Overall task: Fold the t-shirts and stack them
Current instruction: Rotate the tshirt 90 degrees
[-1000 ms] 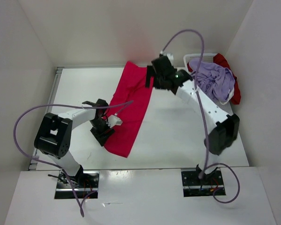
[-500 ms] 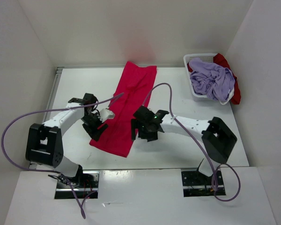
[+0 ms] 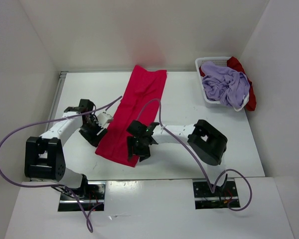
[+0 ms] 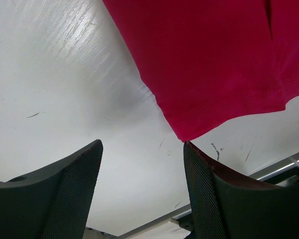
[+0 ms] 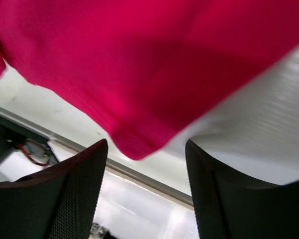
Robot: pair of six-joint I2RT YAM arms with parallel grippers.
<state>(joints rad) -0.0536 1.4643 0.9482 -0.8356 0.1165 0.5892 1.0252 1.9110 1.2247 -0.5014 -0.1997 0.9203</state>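
A magenta-pink t-shirt [image 3: 134,112] lies folded into a long strip on the white table, running from the back middle down toward the front left. My left gripper [image 3: 95,130] stands open just left of the strip's near-left corner [image 4: 187,134], nothing between its fingers. My right gripper [image 3: 138,148] is open at the strip's near-right corner [image 5: 134,149], which lies in front of its gap without being pinched. A lavender purple t-shirt [image 3: 225,85] is heaped in the basket, with a dark red t-shirt [image 3: 244,74] behind and beside it.
The white lattice basket [image 3: 207,63] stands at the back right corner. White walls enclose the table on three sides. A metal rail [image 4: 209,206] runs along the table's near edge, close to both grippers. Purple cables loop above both arms.
The right arm has swung from the strip's far end at the back to its near-right corner, its jaws narrowing somewhat. The left gripper shifted left off the cloth and opened a little.
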